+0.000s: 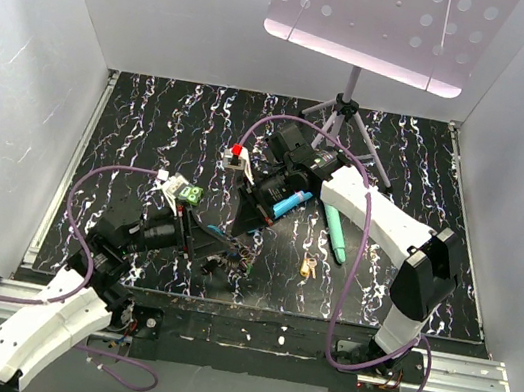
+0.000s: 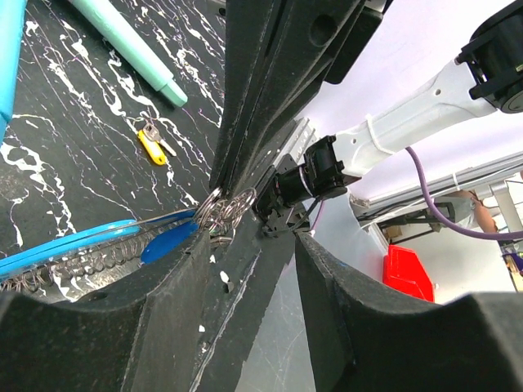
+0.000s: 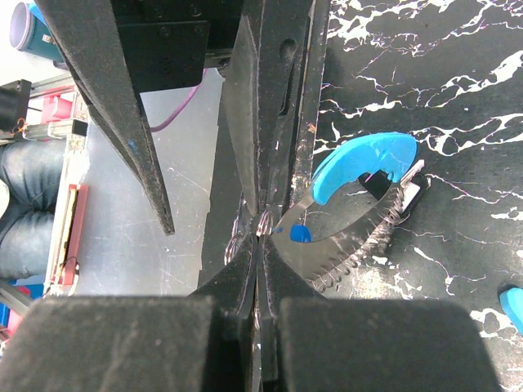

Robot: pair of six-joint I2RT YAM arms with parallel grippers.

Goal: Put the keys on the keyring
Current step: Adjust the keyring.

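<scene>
The keyring (image 3: 359, 237) is held above the black marbled table, with a bright blue curved section (image 3: 368, 159), a coiled grey part and a thin wire loop (image 2: 225, 208). A blue key head (image 2: 167, 242) sits inside it. My right gripper (image 3: 260, 233) is shut on the wire loop, seen from above at the right gripper (image 1: 241, 228). My left gripper (image 2: 253, 237) stands open, its jaws either side of the right gripper's fingers, next to the loop; from above the left gripper (image 1: 218, 246) meets the keyring (image 1: 233, 260). A yellow key (image 1: 308, 267) lies apart on the table, the same yellow key (image 2: 151, 147) beyond the ring.
A teal stick (image 1: 336, 235) and a blue stick (image 1: 291, 203) lie right of the grippers. A white box with a red part is the camera on my right wrist. A tripod (image 1: 343, 109) holding a perforated white board (image 1: 384, 20) stands at the back. White walls enclose the table.
</scene>
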